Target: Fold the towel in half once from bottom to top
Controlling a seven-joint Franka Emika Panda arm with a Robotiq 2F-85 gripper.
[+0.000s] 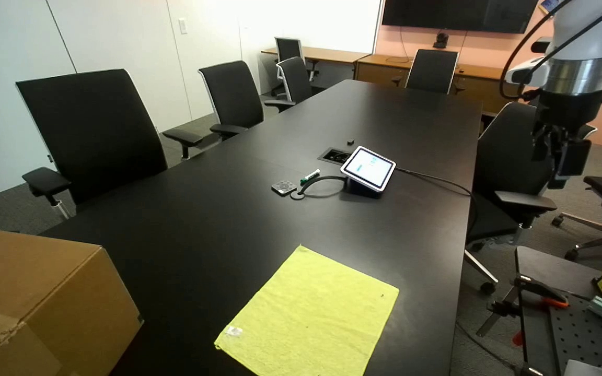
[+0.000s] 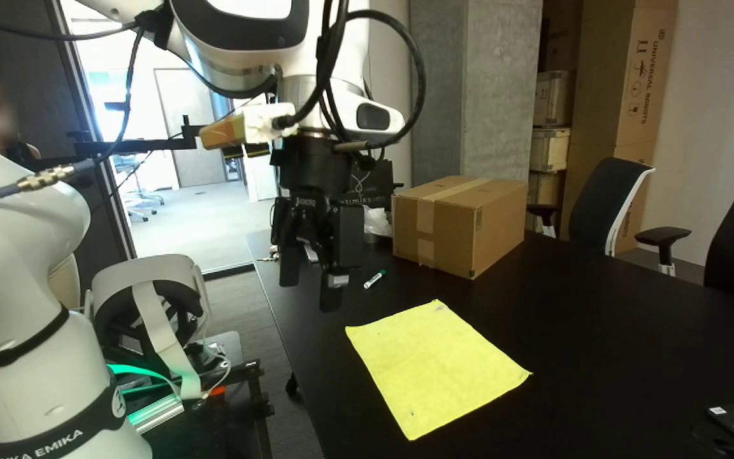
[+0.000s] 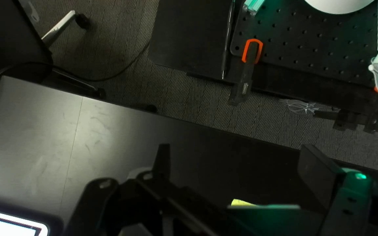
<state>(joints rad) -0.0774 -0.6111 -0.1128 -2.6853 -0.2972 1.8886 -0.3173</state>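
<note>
The towel (image 2: 434, 366) lies flat and unfolded on the table (image 2: 596, 319), and in an exterior view it sits at about 4 o'clock from the tool (image 2: 309, 285), well apart from it. The tool's jaws stand wide of each other with nothing between them, so we judge the fold not yet begun and the approach to be our step in hand. In the wrist view only a yellow sliver of the towel seems to show, near 5 o'clock — we do best to shift that way until a whole edge comes into sight, and only then go down.

Nothing here settles which edge counts as the bottom, so we choose it first and aim at its middle. The towel looks thin and soft; we should press it lightly against the table and gather a small pinch, since a hasty scrape could push it along whole. From there a low, even arc to the opposite edge should serve — too quick a pull may leave the corners trailing. In an exterior view the cardboard box (image 2: 459, 226) stands at 12 o'clock from the towel, so we would not swing wide.
</note>
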